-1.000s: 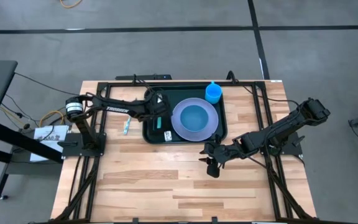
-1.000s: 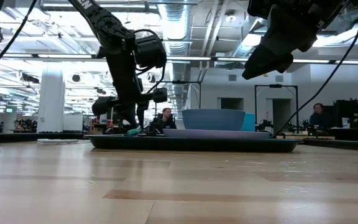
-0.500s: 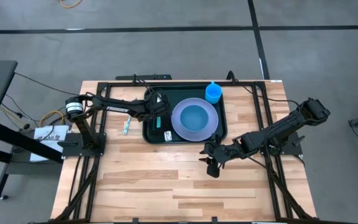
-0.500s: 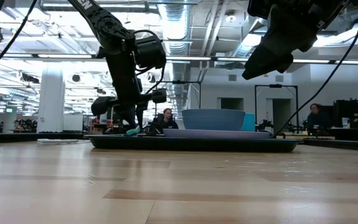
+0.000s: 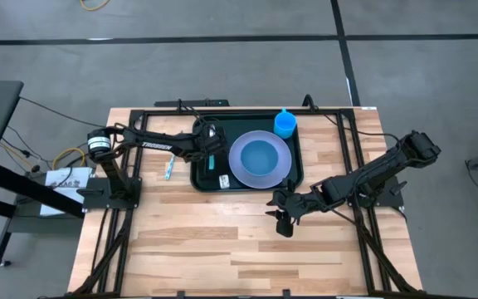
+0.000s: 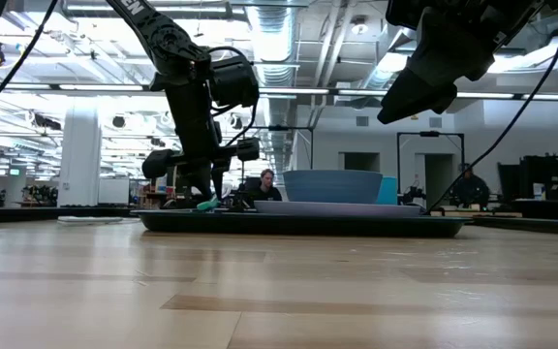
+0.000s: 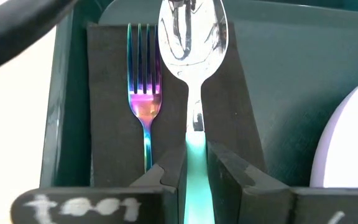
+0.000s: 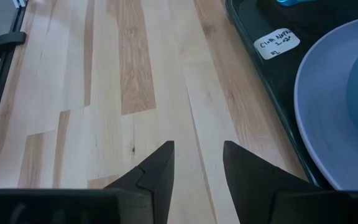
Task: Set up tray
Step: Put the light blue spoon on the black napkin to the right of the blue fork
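The dark green tray (image 5: 202, 178) sits at the table's far middle. It holds a lavender plate (image 5: 282, 166) with a blue bowl (image 5: 260, 155); a blue cup (image 5: 285, 123) stands at its far right corner. In its left part a black napkin (image 7: 110, 124) carries an iridescent fork (image 7: 143, 81). My left gripper (image 7: 196, 158) is shut on a teal-handled spoon (image 7: 192, 31) beside the fork. My right gripper (image 5: 282, 218) hangs open above bare wood, near the tray's near right corner. My left gripper pinches the spoon's teal handle (image 7: 196, 168) between its two fingers, which slant down and lie along the spoon. The spoon's bowl points away from the gripper over the napkin, parallel to the fork. Whether the bowl rests on the napkin I cannot tell.
A teal-handled utensil (image 5: 168, 169) lies on the wood left of the tray. A white label (image 8: 277, 43) lies in the tray near the plate. A black frame (image 5: 351, 149) rings the table. Bare wood (image 5: 222, 249) fills the near half.
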You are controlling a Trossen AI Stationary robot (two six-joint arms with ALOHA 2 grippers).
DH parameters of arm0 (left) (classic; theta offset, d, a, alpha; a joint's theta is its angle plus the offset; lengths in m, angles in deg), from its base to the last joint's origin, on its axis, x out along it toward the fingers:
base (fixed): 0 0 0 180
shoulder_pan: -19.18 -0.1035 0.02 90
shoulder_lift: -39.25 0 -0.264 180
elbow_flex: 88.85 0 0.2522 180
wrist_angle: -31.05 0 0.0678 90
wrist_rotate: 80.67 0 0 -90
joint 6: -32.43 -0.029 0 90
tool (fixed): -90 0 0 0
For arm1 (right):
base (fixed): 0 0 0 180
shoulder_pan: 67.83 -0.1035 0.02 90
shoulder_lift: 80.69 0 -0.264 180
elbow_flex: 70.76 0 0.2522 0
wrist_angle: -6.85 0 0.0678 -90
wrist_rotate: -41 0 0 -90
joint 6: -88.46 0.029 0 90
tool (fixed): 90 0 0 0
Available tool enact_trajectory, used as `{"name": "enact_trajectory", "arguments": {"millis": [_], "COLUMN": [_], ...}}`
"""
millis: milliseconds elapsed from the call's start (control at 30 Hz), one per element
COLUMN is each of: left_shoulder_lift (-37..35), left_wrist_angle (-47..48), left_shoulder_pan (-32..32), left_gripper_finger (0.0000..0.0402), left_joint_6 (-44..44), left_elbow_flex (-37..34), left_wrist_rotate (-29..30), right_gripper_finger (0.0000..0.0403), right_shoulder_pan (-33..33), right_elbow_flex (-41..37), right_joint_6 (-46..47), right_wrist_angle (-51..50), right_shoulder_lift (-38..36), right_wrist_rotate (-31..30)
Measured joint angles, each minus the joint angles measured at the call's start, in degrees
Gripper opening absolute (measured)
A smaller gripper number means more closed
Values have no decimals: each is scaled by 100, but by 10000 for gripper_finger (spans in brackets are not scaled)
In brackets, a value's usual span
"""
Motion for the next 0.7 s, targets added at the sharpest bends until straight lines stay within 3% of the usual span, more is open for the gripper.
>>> {"name": "enact_trajectory", "arguments": {"millis": [367, 700], "left_shoulder_lift": [3, 482], "left_wrist_angle": [-1, -400], "left_shoulder_pan": [0, -6], "left_gripper_finger": [35, 35], "left_joint_6": [-4, -46], "left_elbow_flex": [0, -4], "left_wrist_rotate": [15, -74], "right_gripper_finger": [129, 129], "right_shoulder_pan": [0, 0], "right_elbow_flex": [0, 0], "right_joint_6": [0, 0], "right_wrist_angle": [0, 12], "right_shoulder_lift": [0, 0], "right_wrist_rotate": [-1, -1]}}
